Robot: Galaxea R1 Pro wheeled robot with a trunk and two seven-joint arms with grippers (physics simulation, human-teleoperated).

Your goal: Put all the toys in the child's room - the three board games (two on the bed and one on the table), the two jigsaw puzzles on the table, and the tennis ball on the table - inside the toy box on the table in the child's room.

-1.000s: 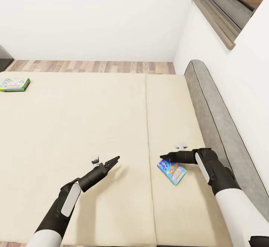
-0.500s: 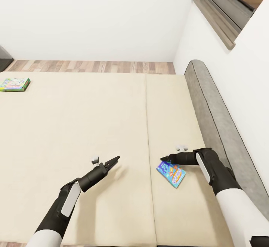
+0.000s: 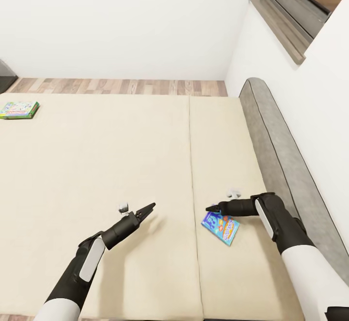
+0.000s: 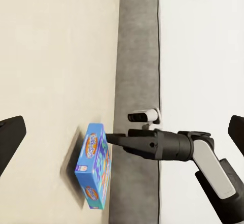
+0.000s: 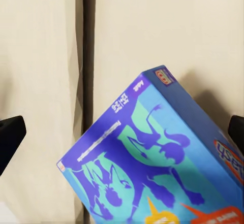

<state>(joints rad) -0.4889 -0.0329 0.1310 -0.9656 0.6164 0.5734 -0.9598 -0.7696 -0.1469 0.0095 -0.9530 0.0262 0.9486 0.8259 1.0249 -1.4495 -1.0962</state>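
Right claw (image 3: 209,209): I see it touching the blue board game (image 3: 221,225), tilted on the bed (image 3: 121,156)
Left claw (image 3: 151,206): wide open, holding nothing
Far corner: green board game (image 3: 18,110)

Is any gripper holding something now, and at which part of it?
No. The right gripper meets the blue board game's corner on the bed; the left gripper is empty.

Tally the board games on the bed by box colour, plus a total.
Blue board game, under the right gripper: 1
Green board game, at the far left edge of the bed: 1
Total: 2
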